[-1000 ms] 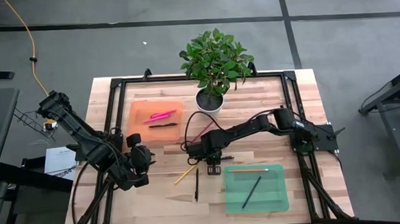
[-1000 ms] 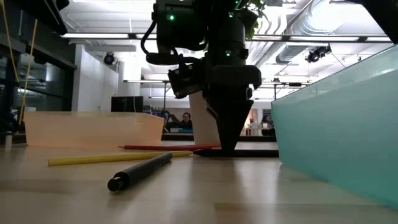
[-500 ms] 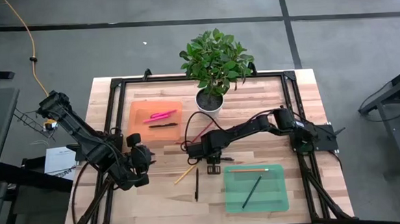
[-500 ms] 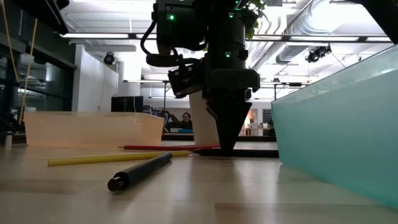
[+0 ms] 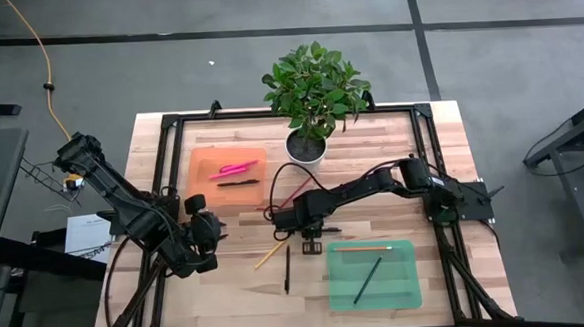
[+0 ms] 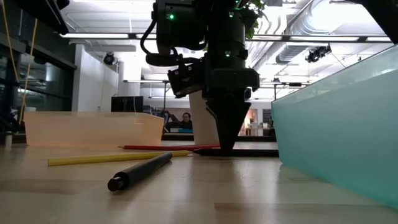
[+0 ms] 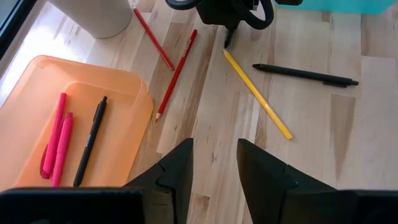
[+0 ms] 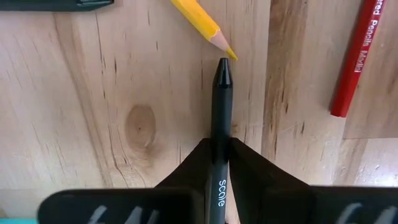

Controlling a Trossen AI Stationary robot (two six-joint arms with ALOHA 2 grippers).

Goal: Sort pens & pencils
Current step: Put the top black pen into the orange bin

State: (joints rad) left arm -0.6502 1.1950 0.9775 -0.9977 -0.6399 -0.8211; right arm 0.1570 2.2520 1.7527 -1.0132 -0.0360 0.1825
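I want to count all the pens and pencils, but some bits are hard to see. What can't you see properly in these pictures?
- Black pen in the right gripper: its back end is cut off by the right wrist picture's edge.
- Green tray, low view: its wall hides what lies inside.
- Orange tray, low view: the same, its contents are hidden.
- Red pencils, high view: partly covered by the right arm.
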